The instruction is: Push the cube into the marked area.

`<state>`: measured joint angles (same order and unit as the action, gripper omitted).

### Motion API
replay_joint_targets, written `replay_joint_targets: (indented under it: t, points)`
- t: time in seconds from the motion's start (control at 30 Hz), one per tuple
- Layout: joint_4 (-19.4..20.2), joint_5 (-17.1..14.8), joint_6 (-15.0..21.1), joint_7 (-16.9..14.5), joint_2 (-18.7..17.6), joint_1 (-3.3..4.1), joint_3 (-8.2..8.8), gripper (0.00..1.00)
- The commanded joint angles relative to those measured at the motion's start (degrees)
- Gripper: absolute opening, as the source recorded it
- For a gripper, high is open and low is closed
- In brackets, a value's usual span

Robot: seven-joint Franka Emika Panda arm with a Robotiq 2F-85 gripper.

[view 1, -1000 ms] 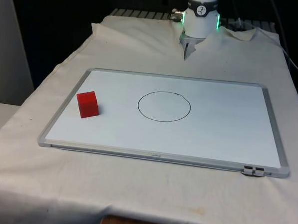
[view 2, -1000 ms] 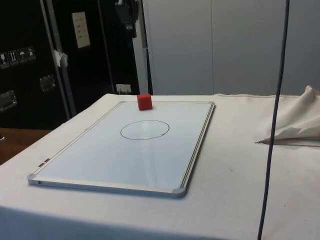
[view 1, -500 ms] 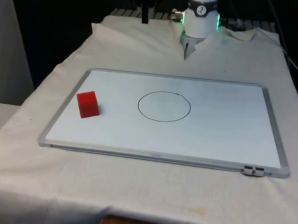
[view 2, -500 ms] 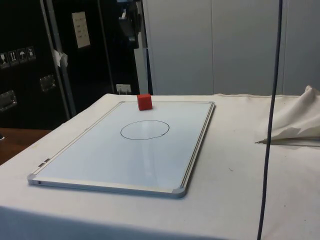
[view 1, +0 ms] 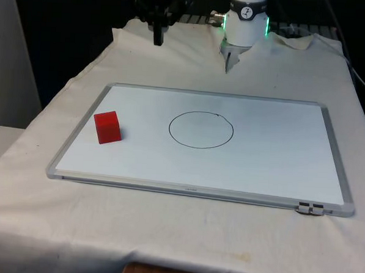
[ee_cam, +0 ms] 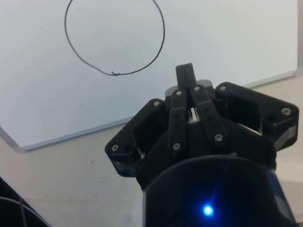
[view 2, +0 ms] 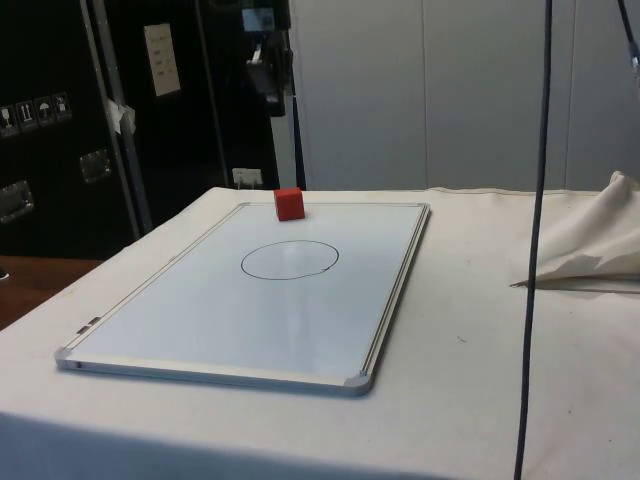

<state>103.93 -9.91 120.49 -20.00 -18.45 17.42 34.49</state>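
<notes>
Cube point(view 1: 107, 127): red, upright, no long axis, faces slightly skewed to the whiteboard point(view 1: 279, 154) edges; we log it at the front view's left of the circle point(view 1: 201, 129). End effector point(ee_cam: 185, 71): fingers pressed together, gripping nothing, raised.

White-clothed table point(view 1: 183, 246), framed whiteboard point(view 1: 279, 160) lying flat on it

text: none legible | pale label point(view 2: 160, 59) on dark cabinet point(view 2: 60, 130): printing too small to read | handling-symbol stickers point(view 2: 35, 112) on same cabinet: pictograms, no words made out | whiteboard point(view 1: 279, 160): hand-drawn circle point(view 1: 201, 129), no writing
</notes>
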Motion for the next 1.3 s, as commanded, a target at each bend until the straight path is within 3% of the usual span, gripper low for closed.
replay_joint_targets:
  t: [0.0, 0.07, 0.33, 0.37, 0.4, 0.6, 0.63, 0.67, 0.9, 0.93, 0.97, 1.2, 1.23, 1.27]
  points:
    - [0.1, -0.4, 1.1, -0.2, -0.4, -0.29, 0.06, 0.0]
    - [0.0, 0.0, 0.6, 0.0, -0.3, -0.11, 0.23, 0.0]
    - [-0.8, -2.2, 4.6, -1.4, -3.5, -1.26, 0.92, 0.0]
    - [-0.5, -1.8, 4.8, -1.1, -3.3, -0.74, 1.43, 0.0]
    - [-1.3, -3.1, 5.3, -2.2, -4.5, -1.55, 1.15, 0.0]
    - [-4.1, -6.6, 6.5, -4.8, -8.9, -2.23, 2.23, 0.0]
    - [-3.7, -6.2, 6.6, -4.4, -8.6, -1.43, 2.86, 0.0]
    - [-4.7, -7.3, 6.5, -5.3, -9.8, -2.29, 2.46, 0.0]
    - [-9.7, -12.7, 6.5, -8.9, -16.6, -3.09, 4.81, 0.0]
    - [-9.5, -12.7, 6.6, -8.8, -16.6, -2.46, 5.44, 0.0]
    - [-10.2, -13.2, 6.5, -9.3, -17.2, -3.21, 5.04, 0.0]
    - [-12.8, -16.7, 6.6, -11.6, -21.5, -3.9, 6.88, 0.0]
    - [-12.5, -16.8, 6.7, -11.6, -21.5, -3.27, 7.51, 0.0]
    - [-12.8, -17.4, 6.7, -11.9, -22.1, -3.38, 7.79, 0.0]
